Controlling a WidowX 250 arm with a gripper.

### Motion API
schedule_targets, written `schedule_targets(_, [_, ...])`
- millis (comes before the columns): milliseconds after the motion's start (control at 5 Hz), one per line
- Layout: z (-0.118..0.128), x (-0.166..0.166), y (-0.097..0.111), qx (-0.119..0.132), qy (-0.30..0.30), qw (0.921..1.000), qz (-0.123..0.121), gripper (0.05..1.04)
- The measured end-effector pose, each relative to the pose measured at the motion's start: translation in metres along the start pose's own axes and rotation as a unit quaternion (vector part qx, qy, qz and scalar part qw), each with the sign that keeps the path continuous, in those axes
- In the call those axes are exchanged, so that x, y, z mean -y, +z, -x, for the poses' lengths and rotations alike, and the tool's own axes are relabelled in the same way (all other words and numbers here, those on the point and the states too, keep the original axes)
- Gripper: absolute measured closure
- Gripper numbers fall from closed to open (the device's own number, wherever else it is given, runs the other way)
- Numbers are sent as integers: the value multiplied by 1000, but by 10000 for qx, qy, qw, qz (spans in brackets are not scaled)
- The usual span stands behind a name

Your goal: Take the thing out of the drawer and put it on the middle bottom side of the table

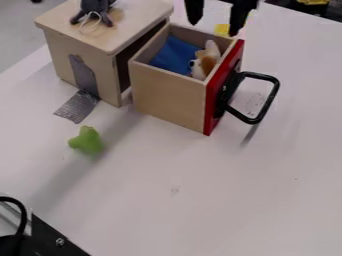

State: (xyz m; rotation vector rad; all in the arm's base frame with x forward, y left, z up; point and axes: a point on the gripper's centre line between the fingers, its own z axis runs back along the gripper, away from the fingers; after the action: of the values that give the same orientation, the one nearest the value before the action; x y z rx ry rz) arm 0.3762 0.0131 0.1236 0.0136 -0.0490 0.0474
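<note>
"How do the jaws of the gripper [214,29] stand?"

"Released, the two tips well apart, pointing down at the top edge of the view, by the far side of the drawer [167,97]."

"And the thing to be taken out?"

"The small white-and-brown plush toy [206,61] is inside the drawer, upright near the red front panel [214,102]. A blue cloth [175,56] lies beside it, on the cabinet side."

"What surrounds the drawer?"

"A black handle [266,104] juts from the red panel. Something yellow [222,29] shows just beyond the far wall, between the tips in this view. On the other side stands the wooden cabinet [127,25], with a dark grey figure [97,7] and a pale loop of string on top."

"Farther out?"

"Grey tape [79,106] runs down the cabinet's side onto the white table [200,200]. A green toy [87,141] lies near it, and black hardware [55,239] with a cable occupies the lower left corner."
</note>
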Motion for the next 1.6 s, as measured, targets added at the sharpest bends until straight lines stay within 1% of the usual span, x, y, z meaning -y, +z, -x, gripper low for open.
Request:
schedule_targets(200, [-6,1,-11,-254,105,9996,14,84])
schedule_targets(400, [-7,-7,-22,-407,247,9989,-30,84])
schedule_targets(600, [-6,-21,-35,-507,458,9976,-95,85])
schedule_targets(800, [-4,-28,-52,-736,555,9956,-167,85])
schedule_targets(1000, [-8,-29,-56,-812,601,9947,-179,85])
schedule_targets(1200, [-10,-30,-58,-743,715,9946,-154,85])
schedule_targets(1400, [-6,-30,-66,-785,847,9933,-61,137])
schedule_targets(1600, [1,-28,-69,-762,931,9927,-38,419])
